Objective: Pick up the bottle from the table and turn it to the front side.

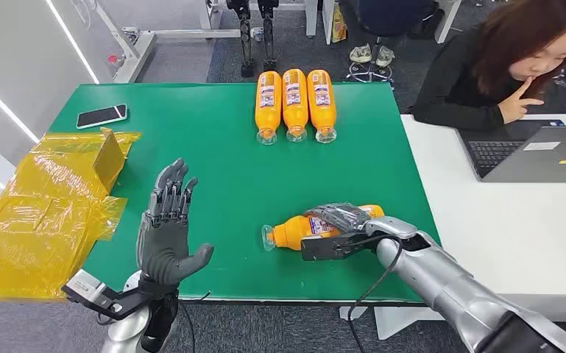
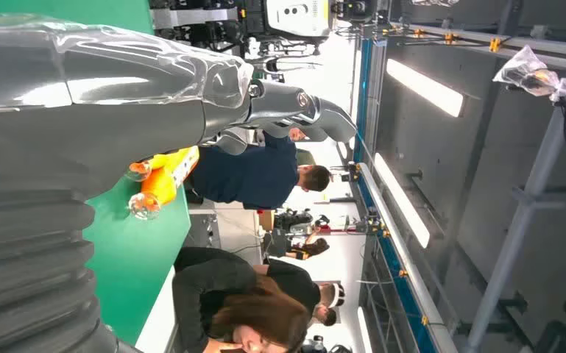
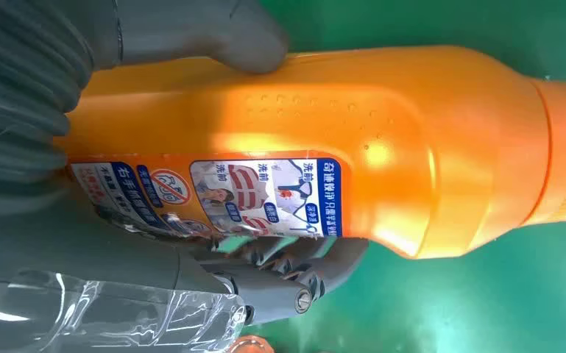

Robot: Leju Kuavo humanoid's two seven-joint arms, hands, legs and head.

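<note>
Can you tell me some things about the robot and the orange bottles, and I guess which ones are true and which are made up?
1. The right hand has its fingers wrapped around an orange bottle lying on its side. True.
2. The left hand is holding a bottle too. False: it holds nothing, and its fingers are spread apart.
3. Three other bottles lie side by side at the far end of the green table. True.
4. A phone lies on the white desk. False: it lies on the green table, near the far left corner.
5. The person is reaching for the robot's bottle. False: the person sits at a laptop.
</note>
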